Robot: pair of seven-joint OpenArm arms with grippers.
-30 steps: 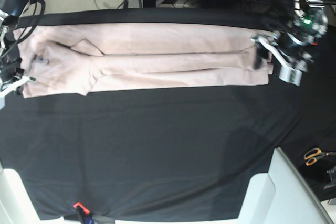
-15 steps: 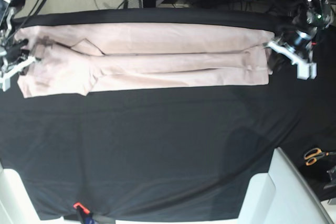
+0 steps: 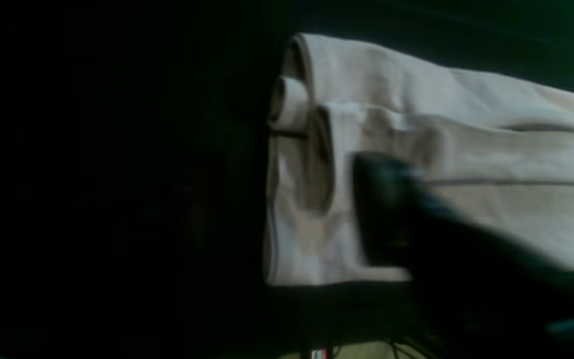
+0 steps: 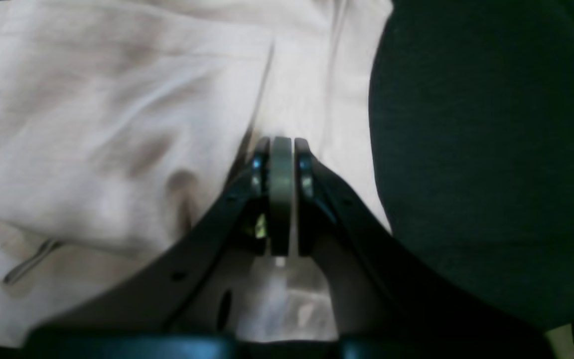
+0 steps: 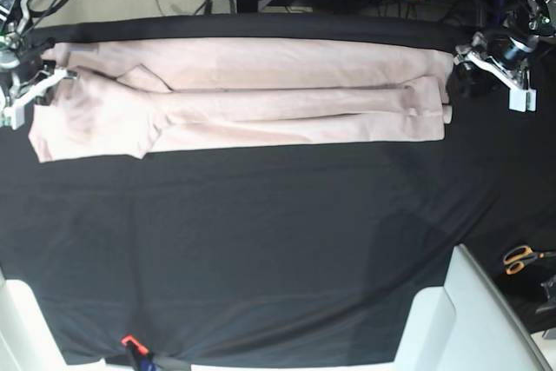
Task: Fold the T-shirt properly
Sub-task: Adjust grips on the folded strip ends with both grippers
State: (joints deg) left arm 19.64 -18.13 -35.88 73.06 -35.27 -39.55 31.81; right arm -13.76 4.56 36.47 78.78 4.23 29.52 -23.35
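Shirt first: in my left wrist view the T-shirt (image 3: 441, 149) fills the right half of the picture. I see its end, where the folded layers stack up in soft rolls. All around it is the black cloth (image 3: 117, 174) that covers the worktop. A dark, blurry shape sits low on the right, in front of the shirt. I think it is part of my left claw (image 3: 391, 214), but I cannot tell from here if it is spread or pressed together.

My right wrist view is clearer. My right claw (image 4: 281, 164) is pressed together, its two black fingers (image 4: 312, 169) tight against a thin grey strip. It hangs over the pink cloth, close to the shirt's edge. I do not see any cloth pinched between the tips, so I think it holds nothing.

From the base view, the shirt lies at the far side of the worktop as a long, thin band. Its sides are folded in to the middle, so a seam runs down its length. My left claw sits off the shirt's right end, above the black cloth. It looks a bit spread, though it is too small to be sure. My right claw is at the shirt's left end, where the sleeve part sticks out wider.

I think each claw waits at one end so the long band can next be folded end to end.
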